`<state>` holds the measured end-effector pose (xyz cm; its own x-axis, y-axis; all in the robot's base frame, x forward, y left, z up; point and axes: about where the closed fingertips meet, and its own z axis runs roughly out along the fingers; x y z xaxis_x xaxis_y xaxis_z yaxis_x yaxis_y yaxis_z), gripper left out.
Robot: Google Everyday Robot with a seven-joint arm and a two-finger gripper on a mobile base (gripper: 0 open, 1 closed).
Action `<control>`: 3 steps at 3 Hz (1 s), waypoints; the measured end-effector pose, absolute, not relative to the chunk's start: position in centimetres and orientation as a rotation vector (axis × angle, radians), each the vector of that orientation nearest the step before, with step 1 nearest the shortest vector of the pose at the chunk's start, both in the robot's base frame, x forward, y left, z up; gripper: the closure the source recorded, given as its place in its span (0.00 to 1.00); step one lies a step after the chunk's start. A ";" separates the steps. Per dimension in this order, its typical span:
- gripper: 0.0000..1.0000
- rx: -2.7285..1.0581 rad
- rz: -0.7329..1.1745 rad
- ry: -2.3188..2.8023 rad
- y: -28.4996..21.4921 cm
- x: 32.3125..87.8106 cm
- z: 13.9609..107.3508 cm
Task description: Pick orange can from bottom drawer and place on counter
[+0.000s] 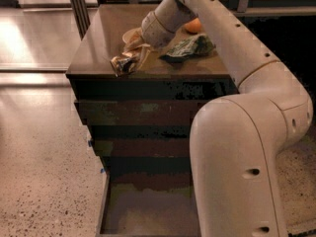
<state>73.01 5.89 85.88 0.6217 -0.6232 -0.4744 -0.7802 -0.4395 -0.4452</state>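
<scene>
So the gripper (133,61) is up over the near left part of the counter (101,38), close to the front edge, and its tan fingers (143,53) look pinched onto the orange can (122,64). The can is lying on its side, tipped a bit, with the paler end facing left and the mottled brownish side toward the camera. It's low enough that it looks to be touching the countertop, but I honestly can't tell if its weight is on the wood or on the fingers. There's some pattern on the can's side, but no brand or lettering I can actually read. Just behind the gripper, on the far side, there's a pale bowl (130,35), partly hidden by the wrist. To the right of it lies a crumpled green snack bag (190,47), and its print is unreadable too. Further back on the right an orange fruit (193,26) peeks out from behind the arm. The big white arm (247,147) fills the right side of the view and reaches up and over to the counter. Below the top, two narrow drawer fronts (143,111) are closed, and the bottom drawer (143,214) is pulled out toward the camera, showing its greyish-brown floor. Speckled floor (39,157) is off to the left.
</scene>
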 end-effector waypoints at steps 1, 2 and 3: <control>1.00 -2.173 0.344 1.125 5.4 74.2 85.2; 1.00 -2.159 0.398 1.165 5.1 74.8 83.5; 1.00 -2.159 0.398 1.165 5.1 74.8 83.9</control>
